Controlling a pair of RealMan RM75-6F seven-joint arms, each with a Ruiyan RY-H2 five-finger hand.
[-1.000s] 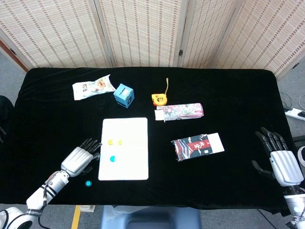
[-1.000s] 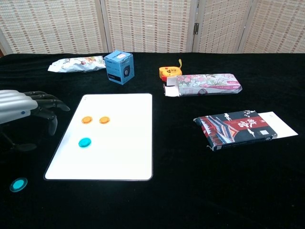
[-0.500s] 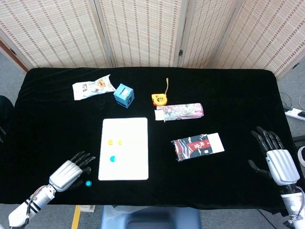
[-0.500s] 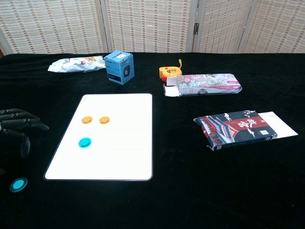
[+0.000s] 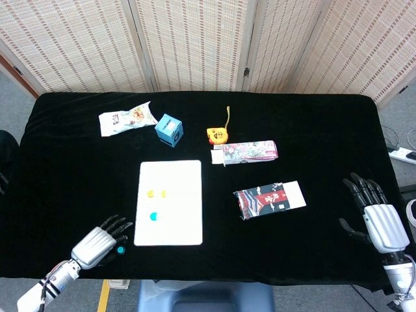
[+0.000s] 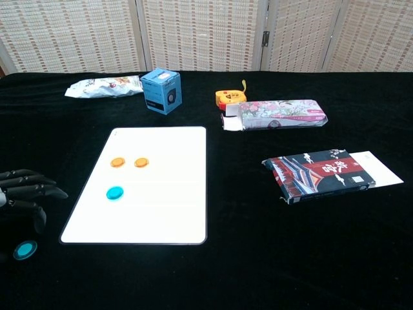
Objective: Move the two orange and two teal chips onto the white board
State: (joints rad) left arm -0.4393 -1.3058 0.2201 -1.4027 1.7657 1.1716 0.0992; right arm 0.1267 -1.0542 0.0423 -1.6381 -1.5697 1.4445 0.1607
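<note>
The white board point(image 5: 170, 221) point(image 6: 161, 213) lies flat at the table's middle left. On it sit two orange chips point(image 5: 156, 193) point(image 6: 129, 162) side by side and one teal chip point(image 5: 154, 216) point(image 6: 115, 192) below them. A second teal chip point(image 5: 120, 249) point(image 6: 25, 250) lies on the black cloth left of the board's near corner. My left hand point(image 5: 99, 241) point(image 6: 22, 194) hovers open just over and beside that chip, fingers spread toward the board. My right hand point(image 5: 375, 218) hovers open near the table's right edge, holding nothing.
At the back stand a snack bag point(image 5: 127, 118), a blue box point(image 5: 169, 130), a yellow tape measure point(image 5: 218, 134) and a floral carton point(image 5: 247, 153). A dark patterned packet point(image 5: 270, 199) lies right of the board. Black cloth covers the table point(image 5: 325, 130).
My left hand has pulled back toward the near edge and down, from beside the board's left side to over the loose teal chip. The right hand barely shifted.
</note>
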